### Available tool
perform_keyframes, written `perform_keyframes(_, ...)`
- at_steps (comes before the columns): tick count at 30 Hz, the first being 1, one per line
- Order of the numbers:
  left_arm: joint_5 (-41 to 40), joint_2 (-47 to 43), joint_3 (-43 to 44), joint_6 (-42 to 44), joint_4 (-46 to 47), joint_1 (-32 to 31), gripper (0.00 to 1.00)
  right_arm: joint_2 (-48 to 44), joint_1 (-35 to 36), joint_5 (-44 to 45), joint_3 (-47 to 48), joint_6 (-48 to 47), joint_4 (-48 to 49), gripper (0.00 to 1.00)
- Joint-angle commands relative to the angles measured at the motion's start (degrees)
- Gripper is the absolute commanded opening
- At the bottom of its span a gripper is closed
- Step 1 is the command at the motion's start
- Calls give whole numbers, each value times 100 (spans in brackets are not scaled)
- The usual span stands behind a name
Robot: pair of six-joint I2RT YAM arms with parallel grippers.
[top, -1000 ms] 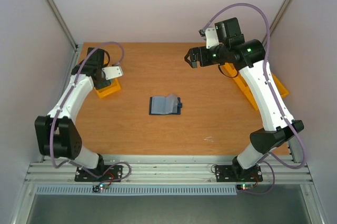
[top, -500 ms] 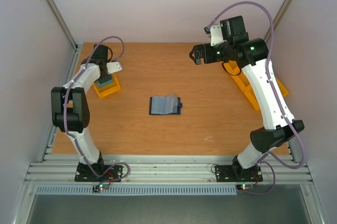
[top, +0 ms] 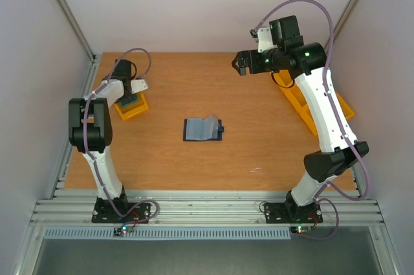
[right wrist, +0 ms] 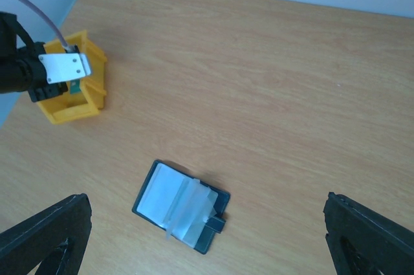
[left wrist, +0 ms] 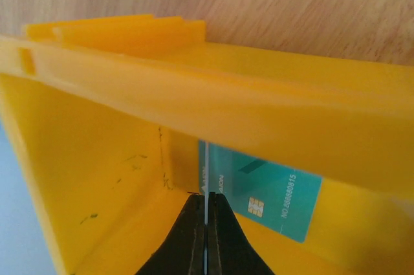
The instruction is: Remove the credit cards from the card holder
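The card holder [top: 202, 129] lies open in the middle of the table, dark navy with pale translucent sleeves fanned up; the right wrist view shows it from above [right wrist: 181, 207]. My left gripper [left wrist: 206, 198] reaches down into the left yellow bin [top: 134, 109] and is shut on a thin pale credit card [left wrist: 206, 162], seen edge-on. A teal credit card [left wrist: 272, 196] with a chip lies on that bin's floor just behind it. My right gripper [top: 238, 65] hangs high over the far right of the table, open and holding nothing, its fingers [right wrist: 48, 233] at the bottom corners of its view.
A second yellow bin [top: 296, 103] sits at the right edge under the right arm. The left bin's near wall [left wrist: 194, 87] crosses the left wrist view close above the fingers. Grey walls enclose the table on three sides.
The left arm's elbow has swung up and back toward the bin while its gripper has moved down into the bin, still shut on the card. The right gripper has drifted slightly farther back.
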Motion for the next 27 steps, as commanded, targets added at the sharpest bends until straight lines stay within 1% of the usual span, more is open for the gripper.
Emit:
perform_keyframes(1, 205, 111, 24, 294, 272, 51, 0, 63, -57, -122, 251, -82, 17, 99)
perform_keyframes(6, 171, 157, -155, 564, 657, 48, 0, 72, -75, -205, 284, -89, 12, 98)
perform_keyframes(10, 130, 221, -155, 562, 713, 48, 0, 85, -79, -264, 316, -82, 22, 98)
perform_keyframes(15, 77, 291, -209, 578, 723, 52, 5, 100, -86, -274, 400, -94, -20, 98)
perform_keyframes(19, 176, 292, -199, 553, 566, 48, 14, 90, -86, -284, 421, -116, -48, 99)
perform_keyframes(27, 945, 104, 200, 2, -516, 57, 41, 98, -94, -309, 429, -124, -64, 98)
